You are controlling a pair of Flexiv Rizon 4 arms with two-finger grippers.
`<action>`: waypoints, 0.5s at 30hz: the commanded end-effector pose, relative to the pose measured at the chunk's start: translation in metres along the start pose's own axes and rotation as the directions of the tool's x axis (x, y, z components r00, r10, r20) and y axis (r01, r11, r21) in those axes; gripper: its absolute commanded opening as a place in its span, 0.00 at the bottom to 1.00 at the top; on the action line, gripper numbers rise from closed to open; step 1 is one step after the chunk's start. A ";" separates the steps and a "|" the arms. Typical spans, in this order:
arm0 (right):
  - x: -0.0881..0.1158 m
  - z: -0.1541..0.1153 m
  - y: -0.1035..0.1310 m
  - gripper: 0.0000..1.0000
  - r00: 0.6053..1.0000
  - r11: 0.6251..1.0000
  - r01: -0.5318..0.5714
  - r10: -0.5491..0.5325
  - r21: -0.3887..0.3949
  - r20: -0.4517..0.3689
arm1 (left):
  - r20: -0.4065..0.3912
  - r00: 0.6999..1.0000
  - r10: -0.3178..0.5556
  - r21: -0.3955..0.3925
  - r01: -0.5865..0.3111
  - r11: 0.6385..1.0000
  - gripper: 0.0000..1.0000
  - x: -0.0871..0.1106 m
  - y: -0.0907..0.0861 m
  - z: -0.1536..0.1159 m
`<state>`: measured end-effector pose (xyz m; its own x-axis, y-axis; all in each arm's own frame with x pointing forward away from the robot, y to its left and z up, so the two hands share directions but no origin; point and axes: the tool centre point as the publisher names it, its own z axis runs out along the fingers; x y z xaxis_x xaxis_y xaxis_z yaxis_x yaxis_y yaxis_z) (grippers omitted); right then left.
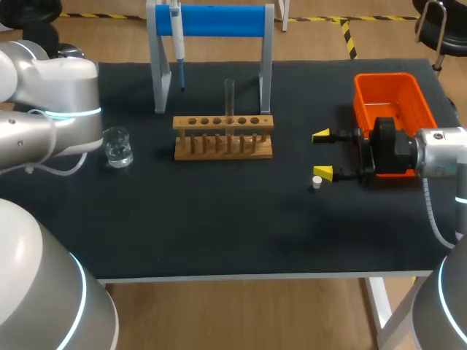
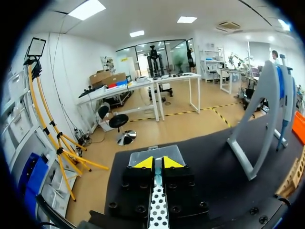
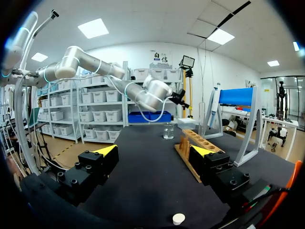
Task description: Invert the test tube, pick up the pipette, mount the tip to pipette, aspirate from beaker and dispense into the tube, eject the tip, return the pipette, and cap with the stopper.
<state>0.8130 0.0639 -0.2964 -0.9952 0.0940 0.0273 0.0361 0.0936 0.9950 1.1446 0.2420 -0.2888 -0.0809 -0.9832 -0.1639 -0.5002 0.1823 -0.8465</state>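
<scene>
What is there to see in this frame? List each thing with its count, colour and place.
table: one, black top, under everything
pipette stand: one, blue bar on grey legs, back of the table
pipette: one, white and blue, hanging at the stand's left end
rack: one, wooden, in front of the stand
test tube: one, clear, upright in the rack
beaker: one, clear glass, left of the rack
bin: one, orange, right side of the table
stopper: one, white, beside the right gripper's nearer fingertip
clear box: one, see-through, just ahead of the left gripper
left gripper: yellow tips together, something thin between them
right gripper: yellow tips wide apart, empty, left of the bin
</scene>
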 end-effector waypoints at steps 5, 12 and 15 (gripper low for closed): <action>0.001 0.000 0.000 1.00 1.000 1.000 0.000 0.000 0.002 0.003 | -0.167 0.982 0.084 0.096 -0.069 0.993 0.00 0.028 -0.020 -0.049; 0.001 0.000 0.000 1.00 1.000 1.000 0.000 0.000 0.002 0.003 | -0.350 0.918 0.186 0.198 -0.121 0.973 0.00 0.054 -0.030 -0.083; 0.001 0.000 0.000 1.00 1.000 1.000 0.000 0.000 0.002 0.003 | -0.350 0.918 0.186 0.198 -0.121 0.973 0.00 0.054 -0.030 -0.083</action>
<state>0.8130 0.0640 -0.2964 -0.9952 0.0940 0.0273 0.0361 0.0935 0.9950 1.1067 0.1681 -0.2389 -0.3824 -0.9080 -0.1713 -0.3219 0.3047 -0.8964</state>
